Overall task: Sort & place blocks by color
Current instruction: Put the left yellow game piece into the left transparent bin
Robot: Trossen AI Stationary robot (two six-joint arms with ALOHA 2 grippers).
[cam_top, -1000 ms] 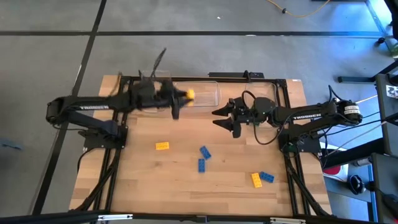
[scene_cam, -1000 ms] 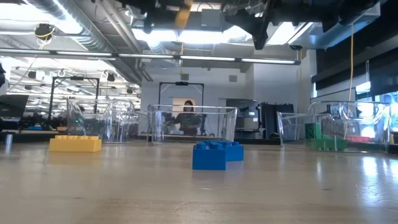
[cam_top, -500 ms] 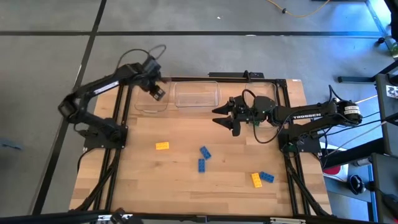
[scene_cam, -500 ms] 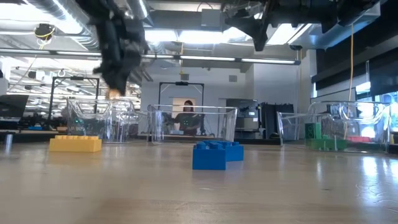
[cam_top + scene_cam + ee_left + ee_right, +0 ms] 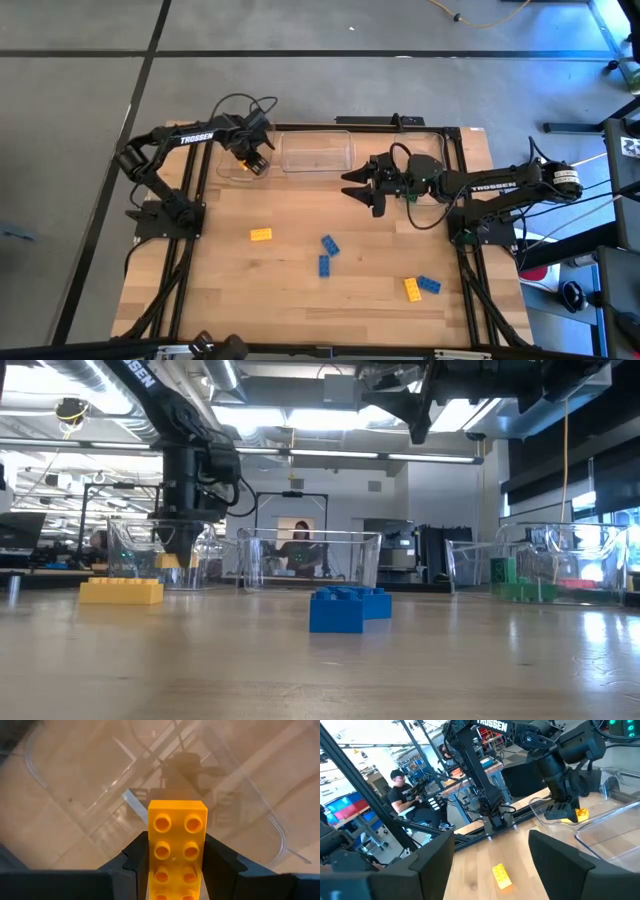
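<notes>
The left gripper (image 5: 256, 160) hangs over the leftmost clear bin (image 5: 228, 172) at the far edge of the table (image 5: 300, 300), its jaws clamped on a yellow brick (image 5: 176, 849). In the left wrist view that held brick sits studs-up between the two dark fingers (image 5: 137, 857), with the bin's transparent floor and rounded rim around it. In the low view the arm comes down with the gripper's tip inside the bin, below its rim.

The right gripper (image 5: 362, 189) hovers above the table just on the near side of the middle clear bin (image 5: 318, 152), well above the wood, its jaws spread wide and holding nothing.

The other blocks lie loose on the table, all on the near side of the middle bin. A yellow block (image 5: 261, 235) rests alone, toward the left arm's side. Two blue blocks (image 5: 327, 254) lie close together roughly straight out from the middle bin; whether they touch cannot be told. Farther toward the right arm's side, a second yellow block (image 5: 412, 290) lies just beside another blue block (image 5: 430, 284).

In the low view a third clear bin (image 5: 545, 575), at the far right of the row, holds green blocks (image 5: 525, 588).

A seated person (image 5: 407, 795) shows in the room beyond the table.
</notes>
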